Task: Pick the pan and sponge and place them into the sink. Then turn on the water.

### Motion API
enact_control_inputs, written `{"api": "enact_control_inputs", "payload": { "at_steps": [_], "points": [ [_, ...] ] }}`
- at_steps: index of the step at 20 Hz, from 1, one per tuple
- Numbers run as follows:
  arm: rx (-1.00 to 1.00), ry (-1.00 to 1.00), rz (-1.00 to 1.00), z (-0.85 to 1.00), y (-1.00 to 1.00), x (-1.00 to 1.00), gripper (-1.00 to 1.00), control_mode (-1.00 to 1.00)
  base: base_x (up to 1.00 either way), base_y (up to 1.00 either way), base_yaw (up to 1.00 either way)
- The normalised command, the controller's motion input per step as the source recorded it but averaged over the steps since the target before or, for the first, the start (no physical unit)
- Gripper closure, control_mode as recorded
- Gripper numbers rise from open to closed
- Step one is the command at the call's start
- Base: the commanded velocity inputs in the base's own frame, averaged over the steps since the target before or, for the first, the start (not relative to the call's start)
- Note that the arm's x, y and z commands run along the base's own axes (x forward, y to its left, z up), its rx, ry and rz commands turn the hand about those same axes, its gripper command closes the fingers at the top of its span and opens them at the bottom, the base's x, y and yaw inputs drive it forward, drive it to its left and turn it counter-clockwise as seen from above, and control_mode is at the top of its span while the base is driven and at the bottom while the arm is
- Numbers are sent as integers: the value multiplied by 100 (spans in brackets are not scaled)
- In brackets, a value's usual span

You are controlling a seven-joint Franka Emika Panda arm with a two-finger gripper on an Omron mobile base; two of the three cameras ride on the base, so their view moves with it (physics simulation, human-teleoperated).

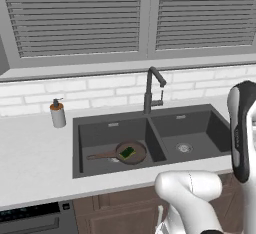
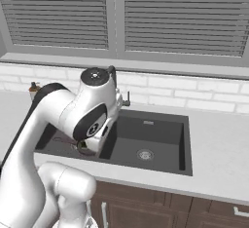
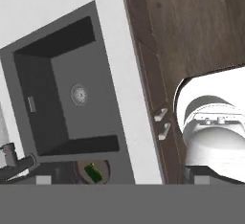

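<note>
The hand is wide apart and holds nothing; its tips are hard to make out in the hand view. Below the hand lies the sink (image 1: 150,123), dark grey with two smooth boxy bowls and round silver drains. The pan (image 1: 131,152), round, shallow and brown with a long thin handle, sits in the bowl farther from the hand. The sponge (image 1: 127,152), small and green, lies inside the pan. In the right base view the white arm hides most of that bowl. The tall dark faucet (image 1: 151,89) curves over the divider. A small grey soap bottle (image 1: 58,113) stands on the white counter (image 1: 35,153).
</note>
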Motion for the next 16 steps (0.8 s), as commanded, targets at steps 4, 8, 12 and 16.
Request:
{"api": "enact_control_inputs", "payload": {
  "at_steps": [4, 8, 12, 16],
  "points": [
    [24, -28, -28, 0, -10, 5, -100, -100, 0, 0, 0],
    [23, -28, -25, 0, -4, 18, -100, -100, 0, 0, 0],
    [20, -23, -18, 0, 0, 36, -100, -100, 0, 0, 0],
    [23, -19, -13, 0, 0, 39, -100, -100, 0, 0, 0]
  ]
}}
